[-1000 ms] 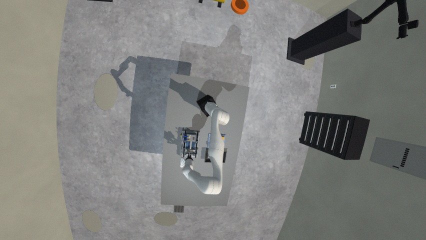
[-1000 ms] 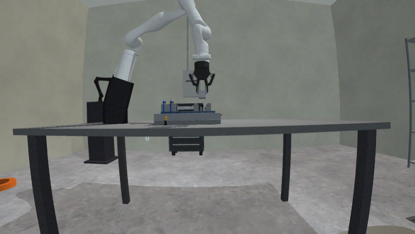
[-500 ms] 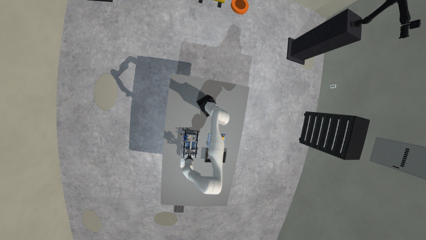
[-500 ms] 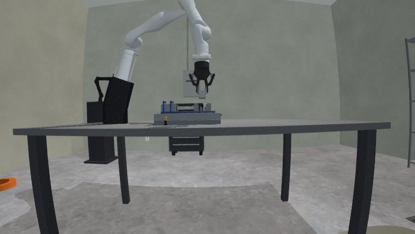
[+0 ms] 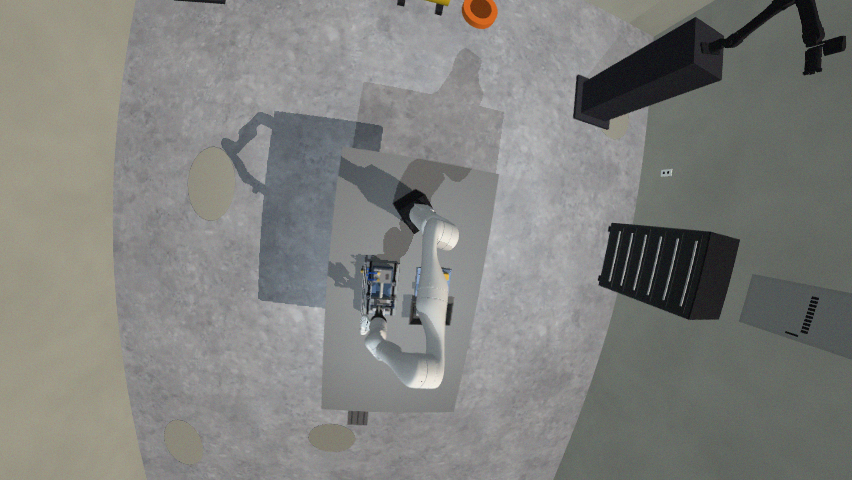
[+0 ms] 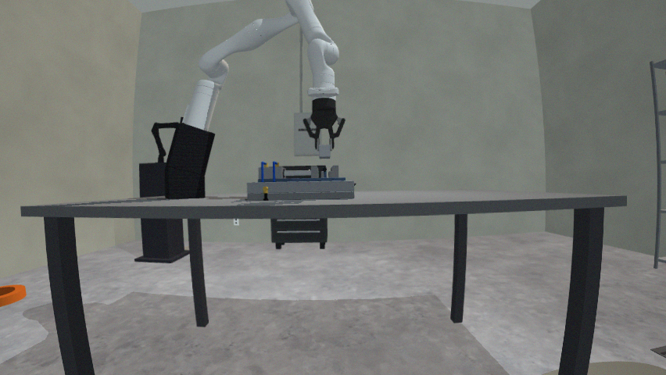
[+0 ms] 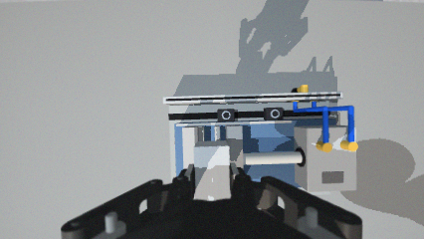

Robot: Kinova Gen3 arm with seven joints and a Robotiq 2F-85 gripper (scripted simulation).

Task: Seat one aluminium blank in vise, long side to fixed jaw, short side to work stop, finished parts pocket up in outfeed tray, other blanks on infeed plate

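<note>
My gripper point(image 6: 324, 142) point(image 7: 212, 172) is shut on a grey aluminium blank point(image 6: 324, 151) point(image 7: 212, 161), which hangs below the fingertips, above the vise's fixed-jaw end. The open vise point(image 5: 384, 275) shows its fixed jaw point(image 7: 188, 141) point(image 6: 334, 171) left of the narrow opening in the wrist view and its moving jaw point(image 7: 236, 136) to the right. The held blank hides much of the opening; I cannot make out the work stop. In the top view the arm partly covers a blue plate point(image 5: 418, 272) with something yellow on it, and a dark tray point(image 5: 413, 322). Their contents are mostly hidden.
The vise's hose block point(image 7: 318, 176) carries blue hoses point(image 7: 325, 124) with yellow fittings at the right in the wrist view. A rail point(image 7: 224, 100) runs along the vise's far side. The arm's black base point(image 6: 188, 162) stands on the table point(image 6: 466, 202).
</note>
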